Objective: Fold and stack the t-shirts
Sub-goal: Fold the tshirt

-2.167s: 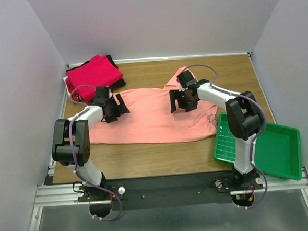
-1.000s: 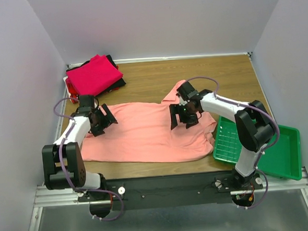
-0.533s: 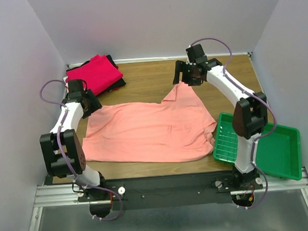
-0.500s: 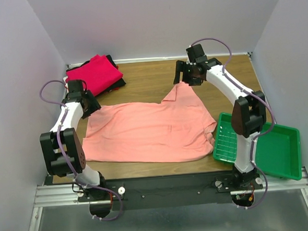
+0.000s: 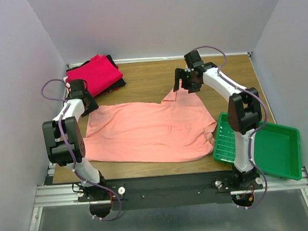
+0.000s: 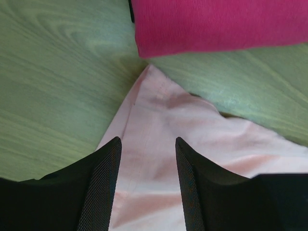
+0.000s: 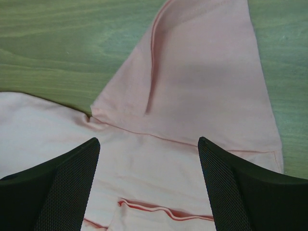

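Surface first: the wood looks smooth, and I judge that a sideways pull could slide the whole garment instead of folding it.

The pink shirt lies spread flat and unfolded across the middle. Its far left corner points at the stack, and one sleeve juts toward the far edge on the right. It is loose and wrinkled, so if my two arms lift unevenly the fold will probably come out skewed.

The tray sits at the near right, with the shirt's edge just beside its rim. Dragging the cloth that way could hang it on the rim.

The stack rests in the far left corner, magenta on top and black showing beneath. From the left wrist its folded edge is very near the pink corner, so a grab placed slightly too far could catch magenta cloth or shove the pile.

My left fingers stand at a middling gap astride that pink corner, and I see no cloth pinched between them. The corner tapers to a thin tip, so a shallow bite may slip out on the lift.

My right fingers are spread wide above the sleeve where it meets the body. A ridge there suggests doubled cloth, so I risk catching only one layer.
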